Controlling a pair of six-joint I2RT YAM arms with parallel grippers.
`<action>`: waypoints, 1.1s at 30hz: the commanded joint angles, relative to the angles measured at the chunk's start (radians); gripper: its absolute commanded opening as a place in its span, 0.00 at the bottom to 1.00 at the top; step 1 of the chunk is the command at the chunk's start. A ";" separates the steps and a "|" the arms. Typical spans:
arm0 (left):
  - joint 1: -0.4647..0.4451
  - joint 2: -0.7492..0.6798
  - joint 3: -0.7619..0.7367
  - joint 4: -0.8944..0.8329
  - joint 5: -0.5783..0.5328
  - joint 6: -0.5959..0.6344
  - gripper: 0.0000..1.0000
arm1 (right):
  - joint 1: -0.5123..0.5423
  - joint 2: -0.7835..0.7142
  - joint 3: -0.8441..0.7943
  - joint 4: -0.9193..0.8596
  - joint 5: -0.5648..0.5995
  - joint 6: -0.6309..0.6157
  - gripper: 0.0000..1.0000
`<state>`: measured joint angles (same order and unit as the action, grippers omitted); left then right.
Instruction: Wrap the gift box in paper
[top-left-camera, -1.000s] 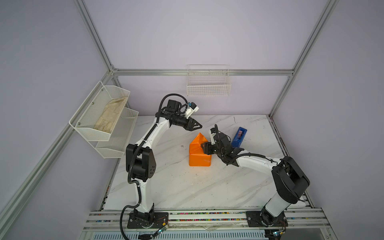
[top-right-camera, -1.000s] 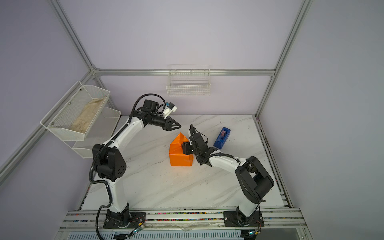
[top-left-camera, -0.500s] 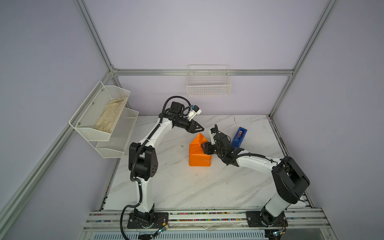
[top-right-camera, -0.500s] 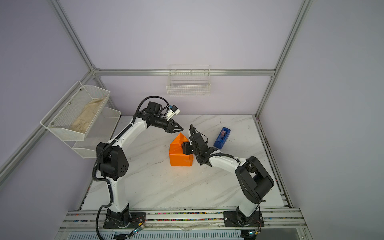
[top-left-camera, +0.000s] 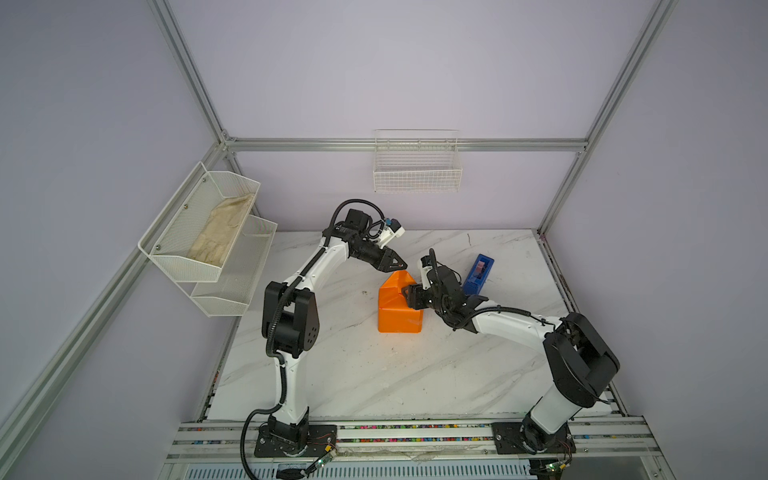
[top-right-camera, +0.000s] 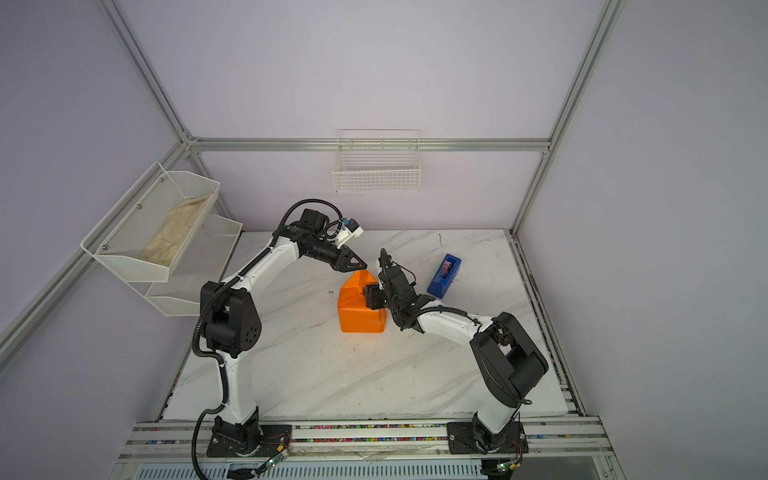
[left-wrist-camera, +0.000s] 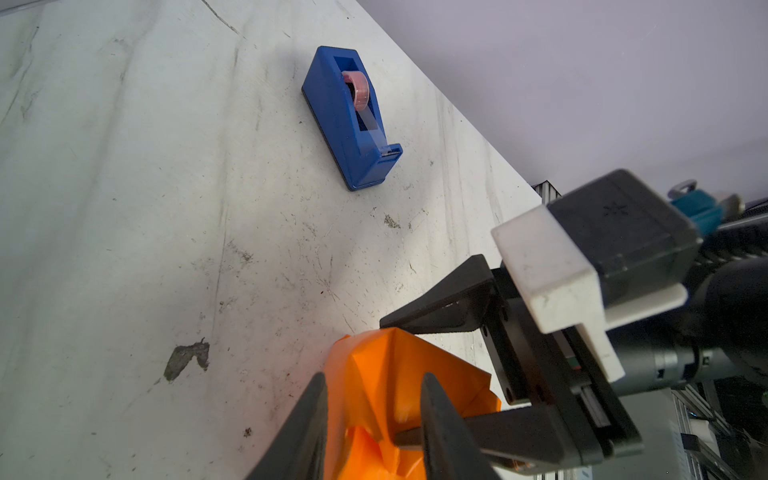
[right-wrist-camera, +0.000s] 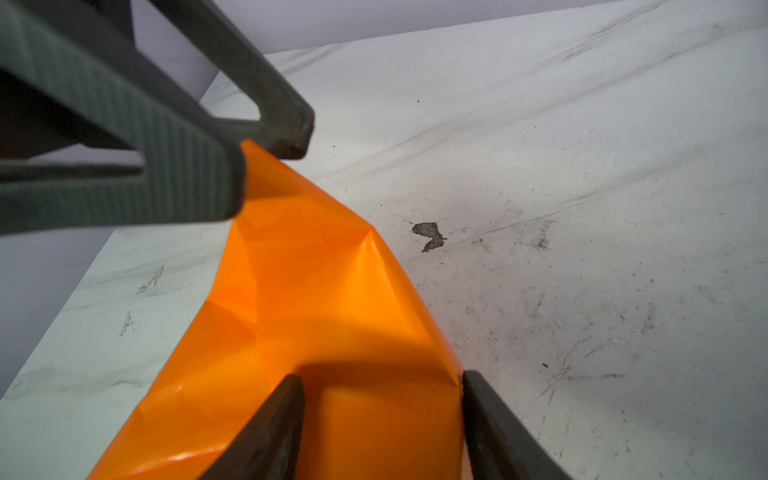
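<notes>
- My left gripper (top-left-camera: 397, 266) has its jaws apart, straddling the raised peak at the far end of the paper (top-left-camera: 399, 316).
- My right gripper (right-wrist-camera: 380, 386) is clamped across the parcel's right edge.
- The parcel sits mid-table (top-left-camera: 374, 374), well clear of every rim, with bare marble in front.
- The tape dispenser (top-left-camera: 478, 274) stands close behind my right wrist.

Bare table (top-left-camera: 353, 374) before the paper (top-left-camera: 397, 318); tape dispenser (top-left-camera: 478, 274) near its right.
</notes>
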<state>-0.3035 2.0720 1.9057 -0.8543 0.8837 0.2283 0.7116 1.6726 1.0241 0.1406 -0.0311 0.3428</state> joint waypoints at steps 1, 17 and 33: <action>0.000 0.006 -0.030 -0.006 0.011 0.032 0.36 | 0.024 0.063 -0.030 -0.197 -0.064 -0.022 0.61; -0.005 -0.046 -0.041 -0.017 0.049 0.044 0.00 | 0.026 0.058 -0.029 -0.197 -0.063 -0.022 0.61; -0.040 -0.146 -0.184 -0.060 0.032 0.073 0.00 | 0.026 0.039 -0.026 -0.204 -0.058 -0.019 0.61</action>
<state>-0.3363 1.9831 1.7725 -0.8993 0.8932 0.2726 0.7136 1.6726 1.0260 0.1390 -0.0433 0.3431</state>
